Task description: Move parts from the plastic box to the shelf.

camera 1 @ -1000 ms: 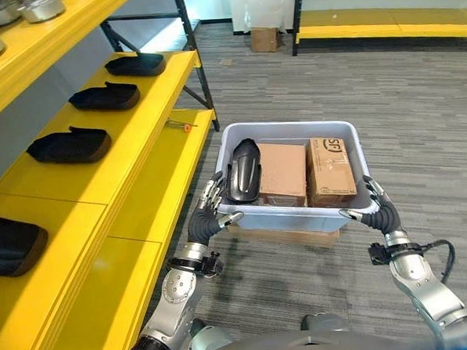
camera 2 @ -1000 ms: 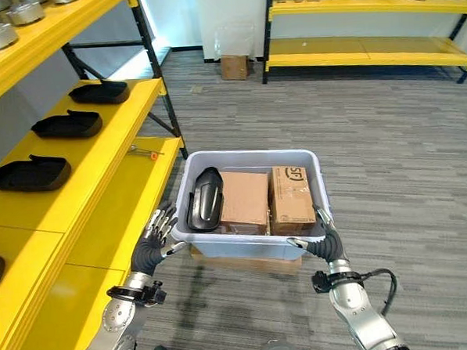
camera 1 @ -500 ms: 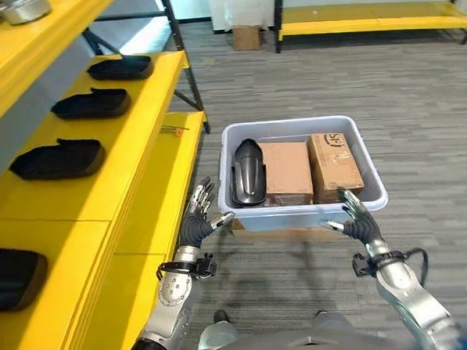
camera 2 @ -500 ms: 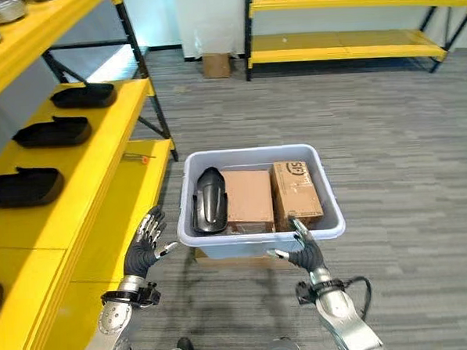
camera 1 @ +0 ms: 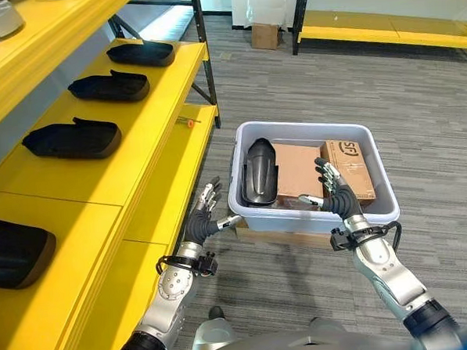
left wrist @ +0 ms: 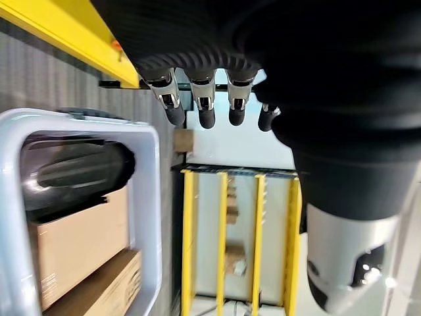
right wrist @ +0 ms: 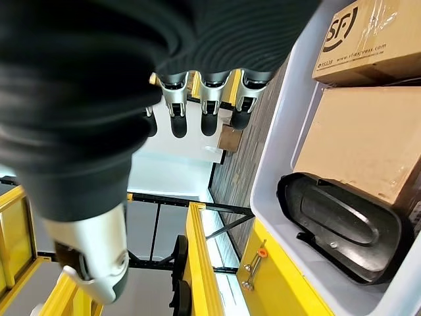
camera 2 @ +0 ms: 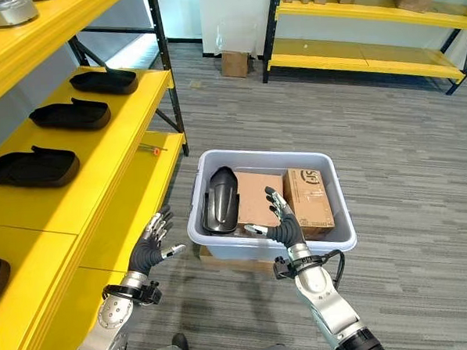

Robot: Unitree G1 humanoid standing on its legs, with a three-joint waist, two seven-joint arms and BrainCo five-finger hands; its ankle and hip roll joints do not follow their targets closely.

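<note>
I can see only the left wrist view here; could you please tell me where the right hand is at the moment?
Observer: The right hand is open and holds nothing. It hangs over the near edge of the plastic box, with its fingers above the cardboard boxes.
Operator: Thank you. Are any parts lying on the shelf yet?
Observer: Yes, four black parts lie in a row on the yellow shelf at the robot's left. One more black part is in the box.
</note>
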